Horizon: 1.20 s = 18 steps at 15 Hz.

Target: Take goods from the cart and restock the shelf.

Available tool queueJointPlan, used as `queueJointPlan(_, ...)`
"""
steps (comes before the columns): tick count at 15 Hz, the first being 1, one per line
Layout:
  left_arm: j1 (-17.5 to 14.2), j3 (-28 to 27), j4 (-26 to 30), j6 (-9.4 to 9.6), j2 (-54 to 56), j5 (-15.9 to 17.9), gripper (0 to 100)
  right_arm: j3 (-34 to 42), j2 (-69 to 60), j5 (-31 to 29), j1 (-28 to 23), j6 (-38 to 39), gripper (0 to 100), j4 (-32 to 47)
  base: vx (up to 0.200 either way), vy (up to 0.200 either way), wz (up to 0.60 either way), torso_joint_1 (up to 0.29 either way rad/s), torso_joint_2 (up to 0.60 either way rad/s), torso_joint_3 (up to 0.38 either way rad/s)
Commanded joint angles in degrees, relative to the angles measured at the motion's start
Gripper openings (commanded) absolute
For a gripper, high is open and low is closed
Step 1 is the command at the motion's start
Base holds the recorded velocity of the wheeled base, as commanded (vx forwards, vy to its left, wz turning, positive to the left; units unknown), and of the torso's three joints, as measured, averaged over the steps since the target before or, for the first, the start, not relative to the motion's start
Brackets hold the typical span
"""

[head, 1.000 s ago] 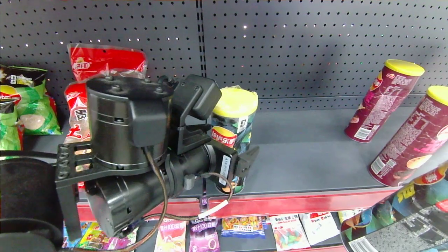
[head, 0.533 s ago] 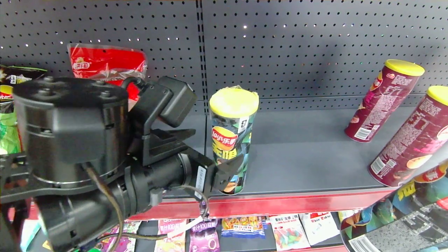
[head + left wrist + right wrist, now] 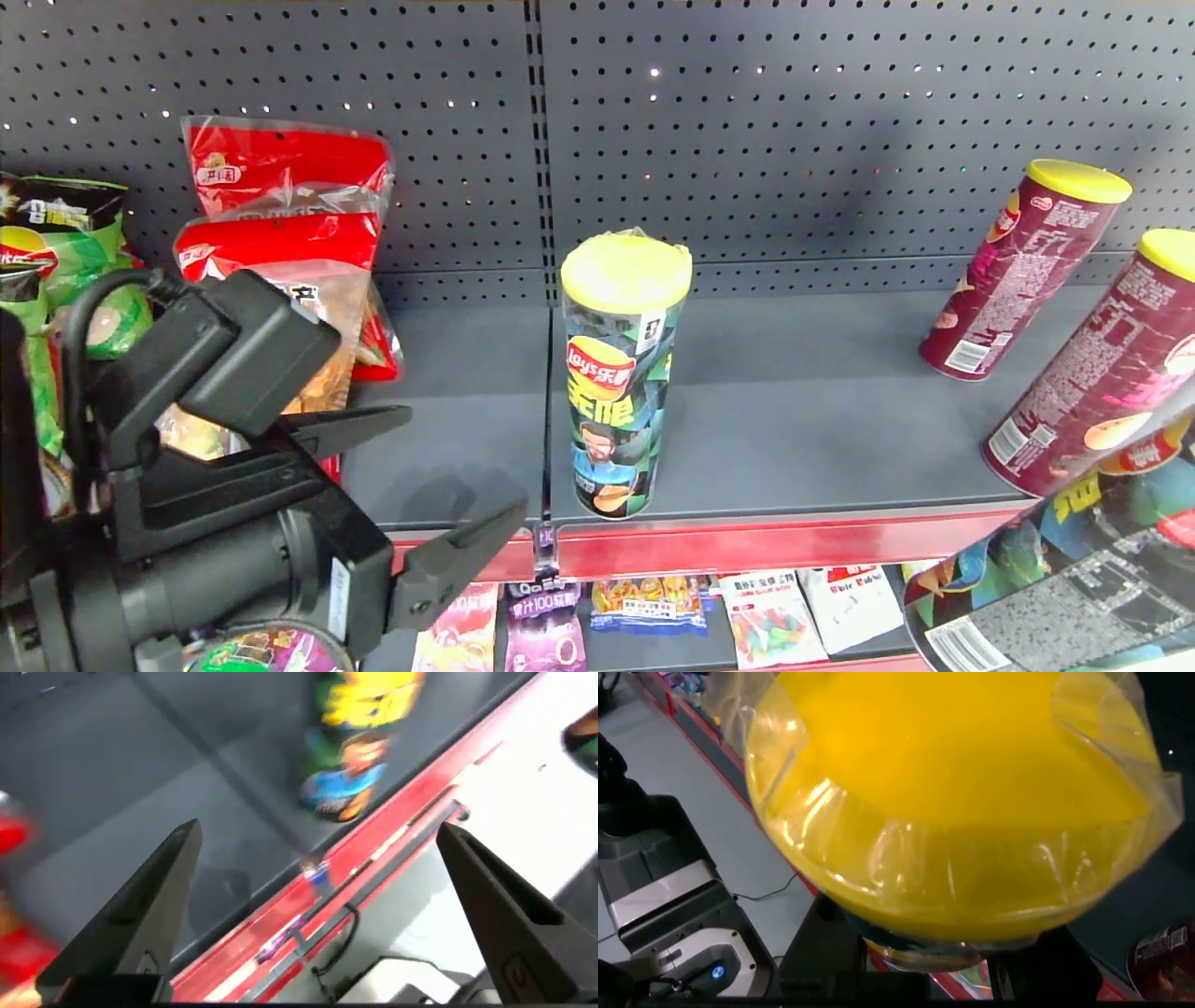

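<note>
On shelf, near front edge, green can standing upright, yellow lid on top, nothing touching it. Left jaws hanging wide open and empty, off to can's left, in front of red shelf lip. Left wrist view showing green can beyond both tips. Right jaws closing around second can, its patterned body showing at head view's lower right. Maroon cans sitting toward shelf's right, red bags leaning at left.
</note>
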<state>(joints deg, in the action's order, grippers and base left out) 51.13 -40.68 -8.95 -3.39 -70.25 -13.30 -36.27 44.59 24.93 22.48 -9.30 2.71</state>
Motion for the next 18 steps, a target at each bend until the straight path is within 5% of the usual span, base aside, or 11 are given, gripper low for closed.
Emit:
queueJointPlan(1, -1.7, 1.0, -0.1, -0.04, 2.8, -0.1, 100, -3.2, 3.6, 0.0, 0.2, -0.2, 0, 0.0, 0.000, 0.000, 0.00, 0.000, 0.00, 0.000)
queueJointPlan(12, -1.9, 3.1, 0.0, -0.04, 5.4, -0.2, 100, -21.7, 28.1, -4.1, 5.8, -2.0, 0, -0.5, 0.000, 0.000, 0.00, 0.000, 0.00, 0.000)
queueJointPlan(18, -1.9, 3.4, -0.1, 0.05, 5.6, -0.3, 100, -31.3, 45.1, -3.7, 4.5, -2.1, 0, -11.1, 0.000, 0.000, 0.00, 0.000, 0.00, 0.000)
